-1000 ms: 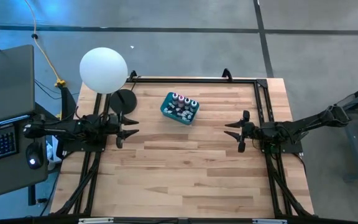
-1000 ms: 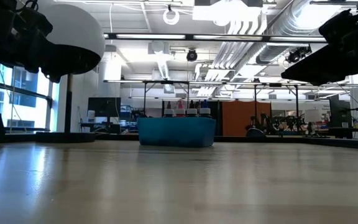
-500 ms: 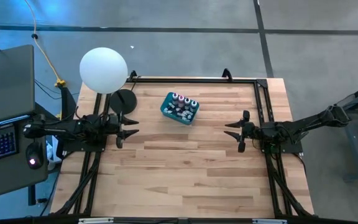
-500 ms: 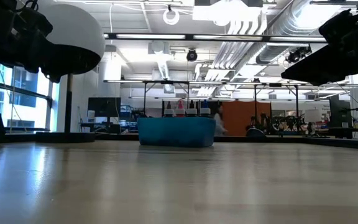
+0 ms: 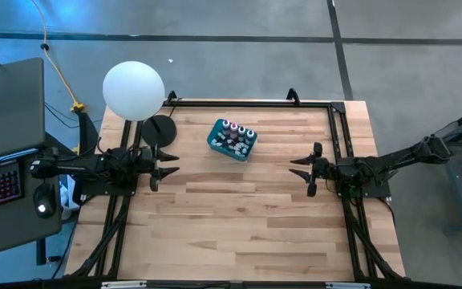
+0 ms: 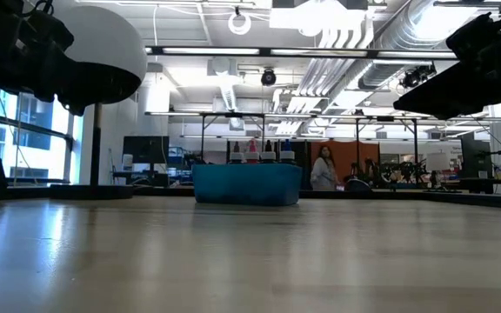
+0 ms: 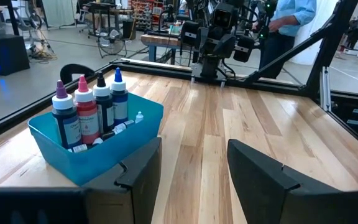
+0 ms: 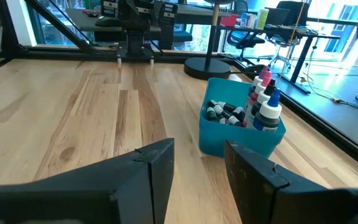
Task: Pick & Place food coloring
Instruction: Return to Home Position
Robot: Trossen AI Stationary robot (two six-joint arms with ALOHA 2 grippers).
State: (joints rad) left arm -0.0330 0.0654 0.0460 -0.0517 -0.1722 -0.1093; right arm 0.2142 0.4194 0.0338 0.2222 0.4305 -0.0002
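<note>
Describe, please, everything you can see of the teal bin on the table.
The teal bin is a small rectangular open-topped tub, plastic by its look, sitting askew on the wooden table toward its back edge. Four food coloring bottles stand upright along one wall; others lie on its floor. The left gripper and right gripper, both open, are apart from it.

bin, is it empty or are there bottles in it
Not empty. Four tall bottles stand upright along one wall of the bin, and several small bottles lie on its floor.
</note>
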